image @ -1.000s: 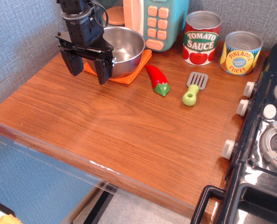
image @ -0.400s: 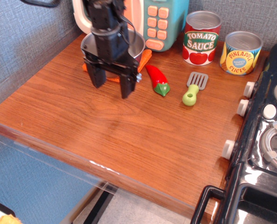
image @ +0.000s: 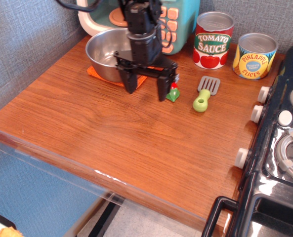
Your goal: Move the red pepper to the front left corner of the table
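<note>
Red pepper (image: 173, 93) mostly hidden behind open hand (image: 147, 86), probably untouched; table (image: 136, 148) glossy.

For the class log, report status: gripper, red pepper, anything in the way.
Gripper open, fingers spread, just left of the red pepper. Pepper mostly hidden, not gripped, on the table. Steel bowl close on one side, toy spatula on the other.

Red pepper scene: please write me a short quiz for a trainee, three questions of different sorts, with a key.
1. True or false: the gripper is shut on the red pepper.
2. What lies right of the pepper? A) spatula B) steel bowl C) tomato sauce can
3. Fill in: the bowl rests on an ___ cloth.

Key: 1 false, the jaws stand open just left of it; 2 A; 3 orange.
</note>
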Robot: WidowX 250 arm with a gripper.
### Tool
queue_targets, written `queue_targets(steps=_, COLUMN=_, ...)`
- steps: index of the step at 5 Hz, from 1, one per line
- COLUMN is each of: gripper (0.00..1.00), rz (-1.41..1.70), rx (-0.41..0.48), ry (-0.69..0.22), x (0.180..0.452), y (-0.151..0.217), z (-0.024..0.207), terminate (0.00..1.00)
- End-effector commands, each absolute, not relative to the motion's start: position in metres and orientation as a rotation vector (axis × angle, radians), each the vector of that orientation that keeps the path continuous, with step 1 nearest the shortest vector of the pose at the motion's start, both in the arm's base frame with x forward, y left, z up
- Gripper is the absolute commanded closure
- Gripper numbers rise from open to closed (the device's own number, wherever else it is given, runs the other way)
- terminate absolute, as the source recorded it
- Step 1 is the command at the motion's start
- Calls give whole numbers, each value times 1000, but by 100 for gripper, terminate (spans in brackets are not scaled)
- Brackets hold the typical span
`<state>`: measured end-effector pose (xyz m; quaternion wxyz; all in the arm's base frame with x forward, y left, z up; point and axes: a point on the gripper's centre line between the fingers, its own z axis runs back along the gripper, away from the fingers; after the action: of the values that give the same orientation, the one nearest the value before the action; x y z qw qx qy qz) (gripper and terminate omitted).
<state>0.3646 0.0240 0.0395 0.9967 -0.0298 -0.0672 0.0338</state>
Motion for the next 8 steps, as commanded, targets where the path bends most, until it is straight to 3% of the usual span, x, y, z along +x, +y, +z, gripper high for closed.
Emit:
queue_targets(steps=1, gripper=0, rz=275, rx=-63, ry=-182, x=402, y=19, z=49, terminate=0)
queue_targets(steps=4, gripper=0, rz=357, rx=-11, ry=-174, x=417, y=7, z=23, terminate=0)
queue_targets(steps=5, gripper=100, rz=369, rx=17, ry=-182, x=415, y=5, z=14, terminate=0)
queue_targets(steps=7, gripper=100, rz=318, rx=49, ry=-166, x=410, y=0, z=19, terminate=0)
queue_targets(steps=8, gripper=100, rz=241, rx=23, ry=-222, x=418, y=1, z=51, terminate=0)
